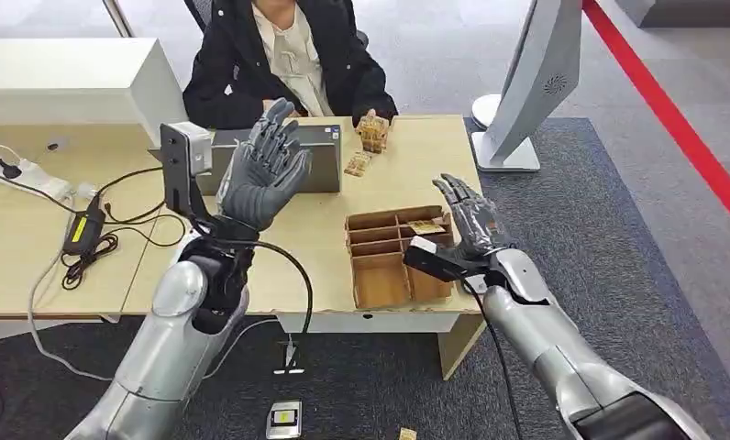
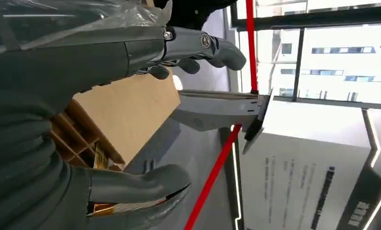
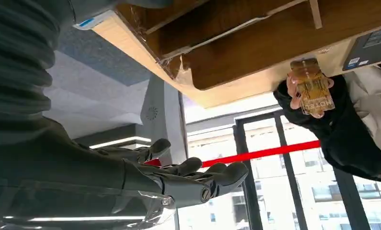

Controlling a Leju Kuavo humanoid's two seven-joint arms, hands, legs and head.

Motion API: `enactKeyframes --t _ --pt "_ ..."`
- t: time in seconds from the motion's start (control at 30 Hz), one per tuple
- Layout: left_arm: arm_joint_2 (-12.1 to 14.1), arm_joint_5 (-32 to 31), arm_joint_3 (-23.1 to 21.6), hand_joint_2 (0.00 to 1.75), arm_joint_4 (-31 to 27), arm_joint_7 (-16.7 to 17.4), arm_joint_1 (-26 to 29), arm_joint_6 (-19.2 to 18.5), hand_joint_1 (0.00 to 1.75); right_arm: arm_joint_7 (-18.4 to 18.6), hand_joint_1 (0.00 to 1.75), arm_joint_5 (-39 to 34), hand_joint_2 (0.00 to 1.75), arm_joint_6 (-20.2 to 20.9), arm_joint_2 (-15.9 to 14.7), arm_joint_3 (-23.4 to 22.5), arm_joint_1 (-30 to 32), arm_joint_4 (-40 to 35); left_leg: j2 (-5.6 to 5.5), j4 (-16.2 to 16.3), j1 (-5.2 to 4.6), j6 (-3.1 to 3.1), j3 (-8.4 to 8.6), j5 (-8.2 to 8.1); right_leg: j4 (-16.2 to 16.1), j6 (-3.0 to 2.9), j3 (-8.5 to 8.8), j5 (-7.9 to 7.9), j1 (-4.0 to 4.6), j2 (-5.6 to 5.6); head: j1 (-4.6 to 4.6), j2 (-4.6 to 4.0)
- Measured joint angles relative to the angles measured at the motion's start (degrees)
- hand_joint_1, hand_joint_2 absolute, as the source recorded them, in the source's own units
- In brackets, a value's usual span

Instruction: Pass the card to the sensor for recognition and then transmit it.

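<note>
My left hand (image 1: 265, 170) is raised above the desk, open with fingers spread, in front of the grey laptop; in the left wrist view the left hand (image 2: 179, 48) is empty. My right hand (image 1: 467, 218) hovers open at the far right corner of the cardboard compartment box (image 1: 380, 275). One card (image 1: 423, 226) lies in a far compartment, just left of that hand. A person across the desk holds another card (image 1: 373, 131), and in the right wrist view that held card (image 3: 313, 88) sits beyond my empty right hand (image 3: 179, 177). A further card (image 1: 357, 163) lies on the desk.
The person in a black jacket (image 1: 288, 55) sits behind the desk (image 1: 31, 238). A monitor (image 1: 536, 82) stands at the right end, a white box (image 1: 77, 87) at the left. Cables and a power adapter (image 1: 82, 229) lie left. A small device (image 1: 283, 420) and a card (image 1: 407, 434) lie on the floor.
</note>
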Motion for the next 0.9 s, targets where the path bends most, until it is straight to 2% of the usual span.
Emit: enactKeyframes --t 0.4,0.47,0.5,0.9 --pt "-0.5 0.0 0.0 1.75 0.9 0.0 -0.2 0.0 0.00 0.0 0.00 0.0 1.75 0.0 0.4 0.0 0.0 0.0 0.00 0.0 0.00 0.00 0.00 0.00 0.0 0.00 0.00 0.00 0.00 0.00 0.00 0.00" --pt "-0.5 0.0 0.0 1.75 0.9 0.0 -0.3 0.0 0.00 0.0 1.03 0.0 1.75 0.0 0.5 0.0 0.0 0.0 0.00 0.0 0.00 0.00 0.00 0.00 0.0 0.00 0.00 0.00 0.00 0.00 0.00 0.00" --pt "-0.5 0.0 0.0 1.75 0.9 0.0 -0.3 0.0 0.00 0.0 1.75 0.0 1.75 0.1 0.5 0.0 0.0 0.0 0.00 0.0 0.00 0.00 0.00 0.00 0.0 0.00 0.00 0.00 0.00 0.00 0.00 0.00" --pt "-0.6 1.0 0.0 1.75 1.1 1.4 -0.3 0.0 0.00 0.0 1.75 -0.1 1.75 1.5 0.8 0.0 -0.3 0.6 -0.01 0.0 0.00 0.00 0.00 0.00 0.0 0.00 0.00 0.00 0.00 0.00 0.00 0.00"
